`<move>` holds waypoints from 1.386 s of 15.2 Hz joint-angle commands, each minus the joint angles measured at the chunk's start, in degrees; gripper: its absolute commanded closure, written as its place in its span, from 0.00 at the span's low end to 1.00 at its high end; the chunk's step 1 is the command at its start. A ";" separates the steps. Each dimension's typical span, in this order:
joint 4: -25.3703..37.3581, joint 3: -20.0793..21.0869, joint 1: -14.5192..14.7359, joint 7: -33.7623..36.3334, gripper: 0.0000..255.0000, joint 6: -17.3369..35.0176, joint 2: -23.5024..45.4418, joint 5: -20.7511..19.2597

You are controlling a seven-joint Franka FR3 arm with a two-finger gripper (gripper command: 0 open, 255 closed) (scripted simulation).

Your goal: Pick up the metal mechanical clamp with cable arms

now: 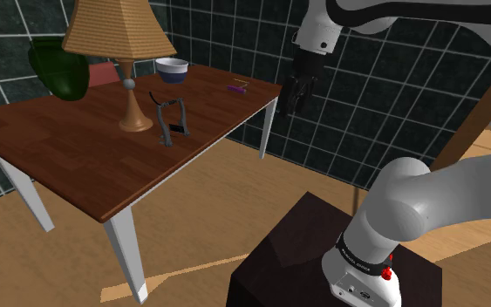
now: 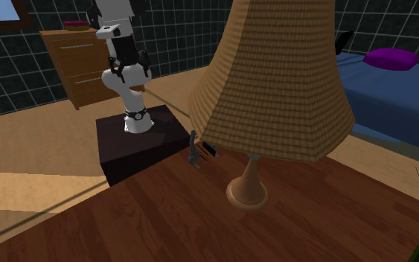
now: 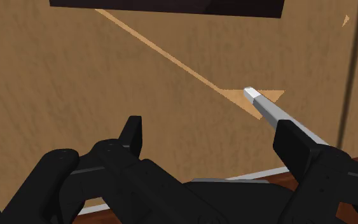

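My claw (image 1: 291, 98) hangs released past the table's corner, well apart from the clamp.
The fingers (image 3: 133, 132) stand apart with nothing between them, over tan floor (image 3: 75, 76). A white table leg (image 3: 269, 108) runs behind one finger. The dark clamp (image 1: 172, 122) stands upright on the wooden table (image 1: 69, 166), just beside the lamp (image 1: 130, 52). Its cable arms are hard to make out, and in the second exterior view the lamp's shade partly hides it.

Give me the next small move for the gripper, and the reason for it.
Probably carry the gripper toward the shoulder view's left, over the table, until it is above the clamp. It hangs open in the air off the table's corner, well apart from the clamp, which stands beside the lamp.
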 commanded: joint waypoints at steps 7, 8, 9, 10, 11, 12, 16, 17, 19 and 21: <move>1.24 1.31 1.39 0.53 0.00 11.95 10.78 1.69; 1.74 1.52 1.60 0.59 0.00 13.78 12.71 1.95; 2.32 1.72 1.81 0.64 0.00 15.57 14.68 2.20; 2.98 1.92 2.01 0.69 0.00 17.30 16.66 2.44; 3.72 2.10 2.21 0.74 0.00 18.96 18.67 2.67; 4.54 2.28 2.41 0.79 0.00 20.57 20.70 2.88; 8.60 2.97 3.12 0.97 0.00 26.33 28.90 3.62; 9.80 3.15 3.27 1.02 0.00 27.60 30.96 3.77; 12.42 3.49 3.54 1.13 0.00 29.92 35.09 4.03; 15.33 3.80 3.81 1.27 0.00 31.95 39.22 4.20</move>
